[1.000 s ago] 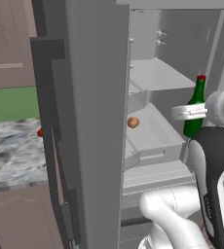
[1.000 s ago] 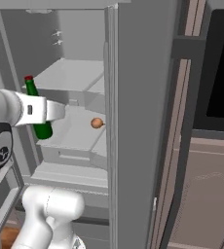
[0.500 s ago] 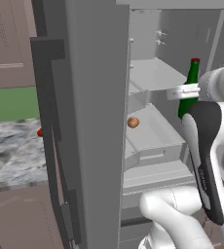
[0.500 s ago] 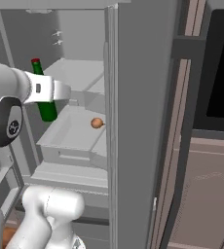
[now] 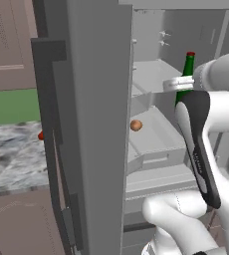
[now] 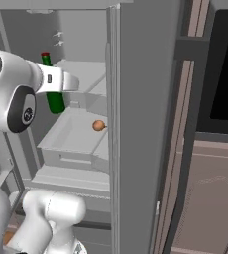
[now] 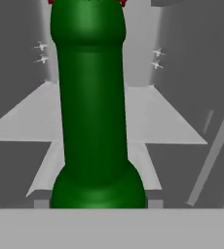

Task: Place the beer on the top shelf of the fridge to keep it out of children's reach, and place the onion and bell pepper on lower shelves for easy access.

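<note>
The claw (image 6: pixel 61 83) is squeezed tight on the beer (image 6: pixel 52 82), holding it straight up so it can stand (red cap on top). It hangs in front of the top shelf (image 5: pixel 154 74) of the fridge (image 5: pixel 99 99). The onion (image 5: pixel 136 125) sits lower down.

beer (image 5: pixel 187 74) upright, onion (image 5: pixel 136 125) on tray shelf (image 5: pixel 156 142)

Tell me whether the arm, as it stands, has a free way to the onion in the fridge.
Probably not: the way to the onion on its tray-like shelf looks open, but the tool is shut on the beer.
</note>
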